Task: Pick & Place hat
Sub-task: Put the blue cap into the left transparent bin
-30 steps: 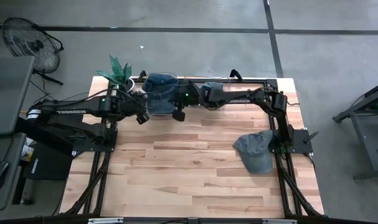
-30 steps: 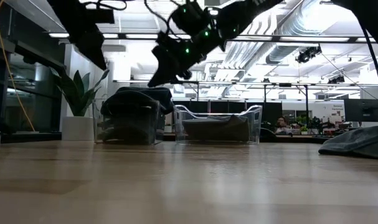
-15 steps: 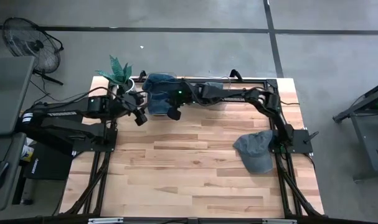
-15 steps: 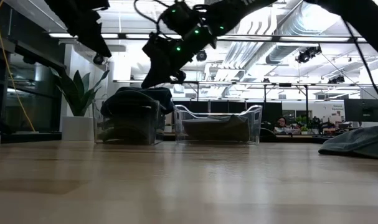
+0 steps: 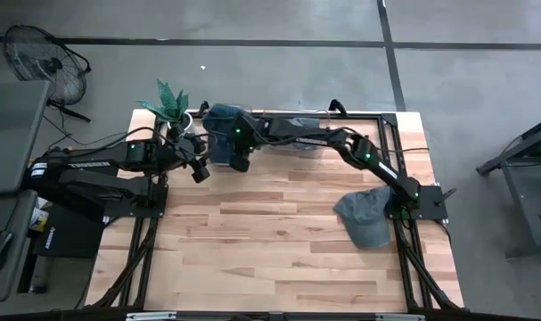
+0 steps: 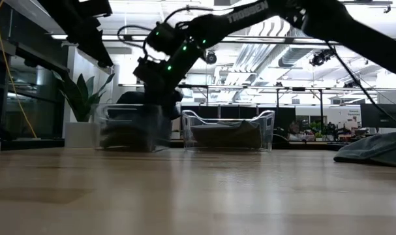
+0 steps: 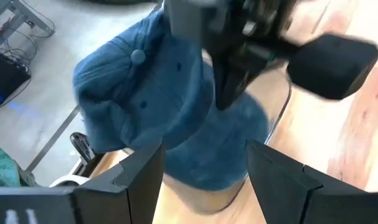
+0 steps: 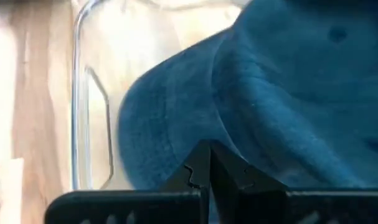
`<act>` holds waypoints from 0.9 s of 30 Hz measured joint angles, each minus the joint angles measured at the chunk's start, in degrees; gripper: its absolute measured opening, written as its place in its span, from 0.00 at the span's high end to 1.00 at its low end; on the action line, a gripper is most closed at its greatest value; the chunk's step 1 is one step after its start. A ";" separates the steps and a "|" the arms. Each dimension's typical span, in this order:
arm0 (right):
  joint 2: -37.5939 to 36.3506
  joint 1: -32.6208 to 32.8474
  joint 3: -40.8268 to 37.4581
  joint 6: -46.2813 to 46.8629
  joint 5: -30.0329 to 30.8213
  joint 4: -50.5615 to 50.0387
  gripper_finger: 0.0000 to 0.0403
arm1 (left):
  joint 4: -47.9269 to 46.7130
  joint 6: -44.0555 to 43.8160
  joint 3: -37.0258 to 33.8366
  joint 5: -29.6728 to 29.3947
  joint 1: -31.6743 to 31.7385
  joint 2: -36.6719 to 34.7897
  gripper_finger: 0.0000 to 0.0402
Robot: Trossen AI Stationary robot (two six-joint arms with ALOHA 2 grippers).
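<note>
Right gripper (image 8: pixel 208 163), fingers pressed together, hovers over the blue denim cap (image 5: pixel 224 120) lying in the clear plastic bin (image 8: pixel 83 99) at the table's 11 o'clock. Only the left wrist view shows the cap's crown button, past the spread fingers of the left gripper (image 7: pixel 204 180). A grey cap (image 5: pixel 366 216) lies at 3 o'clock on the light wooden table (image 5: pixel 279 250).

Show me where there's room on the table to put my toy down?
The wooden table is bare across its near half, left of the grey cap. The far edge is crowded: plant, clear bins, blue cap and both pincers.

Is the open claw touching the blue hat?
Apart. The left wrist view shows the left gripper open, with the blue hat beyond its fingertips.
</note>
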 joint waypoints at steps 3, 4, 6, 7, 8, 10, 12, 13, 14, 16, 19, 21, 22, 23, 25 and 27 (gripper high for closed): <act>2.22 -0.54 1.08 0.71 -1.84 0.03 1.00 | 0.30 -0.02 0.00 0.33 0.00 0.00 0.46; 2.66 -0.70 1.20 0.75 -2.23 0.15 1.00 | 0.32 -0.02 0.00 0.36 0.00 0.00 0.46; 2.92 -1.08 1.22 1.04 -2.80 -0.05 1.00 | 0.38 -0.02 0.00 0.42 0.00 0.00 0.46; 3.01 -1.21 1.22 1.01 -2.94 -0.40 1.00 | 0.36 -0.02 0.00 0.42 0.00 0.00 0.46; 3.03 -1.22 1.22 0.99 -3.02 -0.47 1.00 | 0.37 -0.02 0.00 0.42 0.00 0.00 0.46; 3.03 -1.19 1.22 0.98 -2.93 0.02 1.00 | 0.35 -0.03 0.00 0.42 0.00 0.00 0.46; 2.74 -1.18 1.19 0.98 -3.28 0.47 1.00 | 0.37 -0.04 0.00 0.42 0.00 0.00 0.46; 2.72 -1.09 1.17 0.98 -3.34 0.63 1.00 | 0.36 -0.02 0.00 0.42 0.00 0.00 0.46; 2.58 -1.05 1.37 0.98 -3.33 0.36 1.00 | 0.37 -0.04 0.00 0.42 0.00 0.00 0.46; 2.25 -0.81 1.92 0.94 -3.38 -0.65 1.00 | 0.37 -0.04 0.00 0.42 0.00 0.00 0.46; 1.66 -0.42 3.06 0.69 -3.41 -1.23 1.00 | 0.39 -0.04 0.00 0.42 0.00 0.00 0.46; 1.34 -0.07 4.30 0.20 -3.45 -1.88 1.00 | 0.42 -0.02 0.00 0.40 0.00 0.00 0.46; 1.20 0.18 4.79 -0.46 -3.45 -2.22 1.00 | 0.39 -0.02 0.00 0.41 0.00 0.00 0.46; 1.17 0.43 5.39 -0.96 -3.38 -2.71 1.00 | 0.39 -0.02 0.00 0.42 0.00 0.00 0.46; 1.17 0.83 6.67 -1.85 -2.91 -3.92 1.00 | 0.37 -0.02 0.00 0.37 0.00 0.00 0.46; 1.17 1.16 7.83 -2.80 -1.69 -4.95 1.00 | 0.38 -0.03 0.00 0.28 0.00 0.00 0.46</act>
